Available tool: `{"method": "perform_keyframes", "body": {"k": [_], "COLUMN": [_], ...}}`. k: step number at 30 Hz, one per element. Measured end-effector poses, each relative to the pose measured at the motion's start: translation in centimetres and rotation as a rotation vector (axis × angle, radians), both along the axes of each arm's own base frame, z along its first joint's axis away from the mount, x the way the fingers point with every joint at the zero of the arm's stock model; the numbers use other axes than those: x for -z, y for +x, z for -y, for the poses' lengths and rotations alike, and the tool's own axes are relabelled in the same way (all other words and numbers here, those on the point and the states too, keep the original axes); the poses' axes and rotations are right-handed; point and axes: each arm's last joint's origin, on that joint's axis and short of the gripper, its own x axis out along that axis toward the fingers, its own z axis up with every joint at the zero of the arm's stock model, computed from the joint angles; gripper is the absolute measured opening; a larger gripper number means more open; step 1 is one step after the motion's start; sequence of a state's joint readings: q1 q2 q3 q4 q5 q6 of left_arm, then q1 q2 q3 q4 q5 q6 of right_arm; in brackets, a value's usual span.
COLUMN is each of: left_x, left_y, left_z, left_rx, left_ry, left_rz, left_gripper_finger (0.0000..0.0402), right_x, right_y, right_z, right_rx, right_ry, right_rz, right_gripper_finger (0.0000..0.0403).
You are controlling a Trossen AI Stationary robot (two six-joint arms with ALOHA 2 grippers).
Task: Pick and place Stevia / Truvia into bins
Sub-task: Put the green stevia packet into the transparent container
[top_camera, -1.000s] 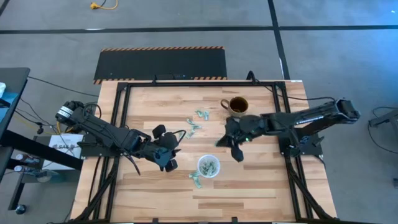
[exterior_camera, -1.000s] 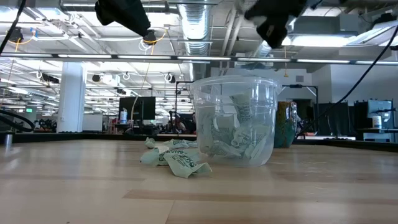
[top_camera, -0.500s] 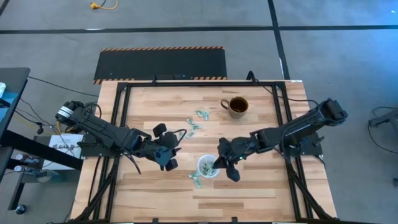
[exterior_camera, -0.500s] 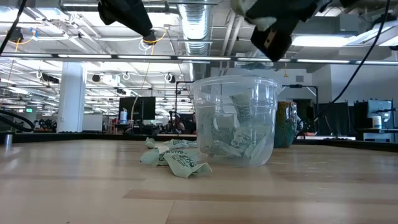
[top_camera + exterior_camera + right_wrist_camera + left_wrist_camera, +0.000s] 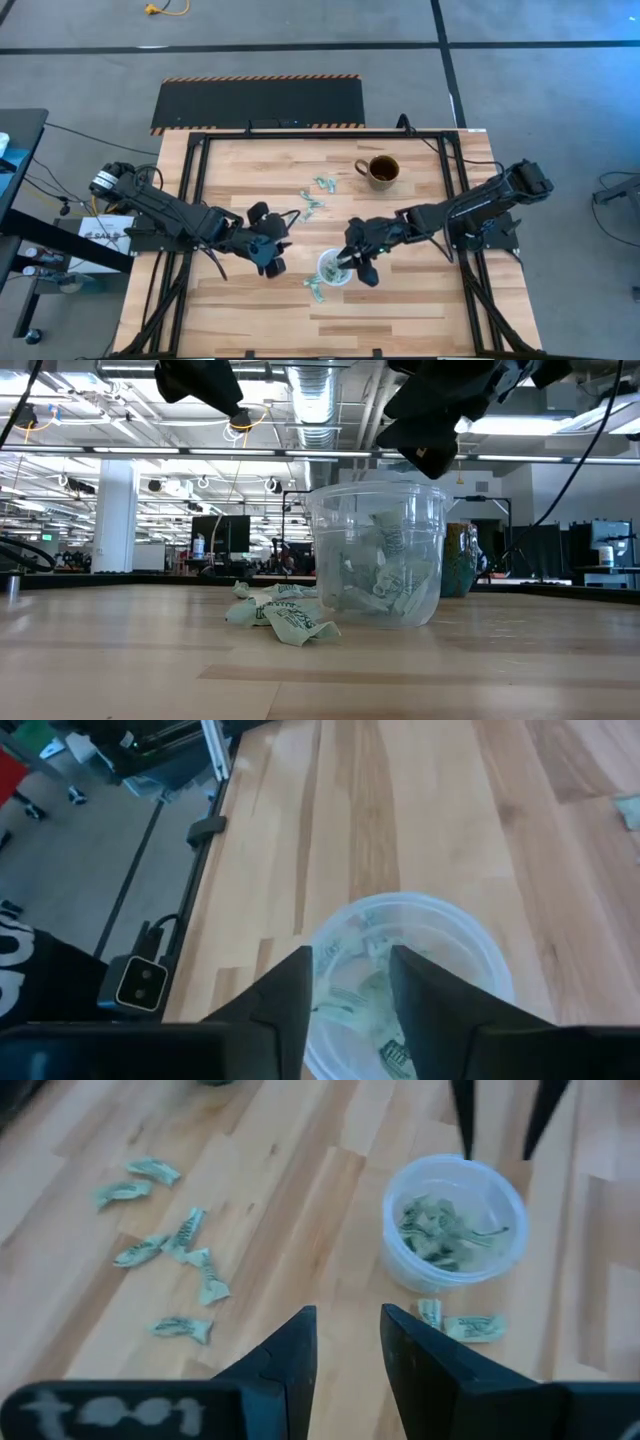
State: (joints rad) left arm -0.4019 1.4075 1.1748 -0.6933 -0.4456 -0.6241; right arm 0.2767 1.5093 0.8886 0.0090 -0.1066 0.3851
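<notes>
Right gripper has swung from beside the mug to over the cup, jaws parted, empty | left gripper idle, half-open | loose sachets mid-bench | risk: descending fingers tip cup

The right arm reaches in from the right side of the table, stretched low and long toward the middle, its gripper slanting to the left with the two dark fingers parted and nothing visible between them. The left arm lies folded across the left side, elbow out near the edge, its gripper held above the tabletop with the fingers a narrow gap apart and empty.
</notes>
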Motion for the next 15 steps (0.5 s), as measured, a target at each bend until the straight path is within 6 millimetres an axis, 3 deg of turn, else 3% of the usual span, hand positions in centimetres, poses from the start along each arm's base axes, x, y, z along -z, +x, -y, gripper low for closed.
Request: {"method": "perform_keyframes", "body": {"k": [6, 15], "left_x": [1.5, 6.9], "left_y": [1.2, 4.7], "left_z": [0.9, 2.7], "left_rx": [0.11, 0.224], "left_ry": [-0.049, -0.084], "left_rz": [-0.061, -0.176], "left_gripper_finger": [0.0102, 0.0117], "right_x": [-0.4, -2.5], "right_y": [0.1, -1.8], "right_z": [0.7, 3.1], "right_rx": [0.012, 0.062], "right_ry": [-0.011, -0.04], "right_rz": [0.018, -0.005], "right_gripper_finger": [0.015, 0.0135]}}
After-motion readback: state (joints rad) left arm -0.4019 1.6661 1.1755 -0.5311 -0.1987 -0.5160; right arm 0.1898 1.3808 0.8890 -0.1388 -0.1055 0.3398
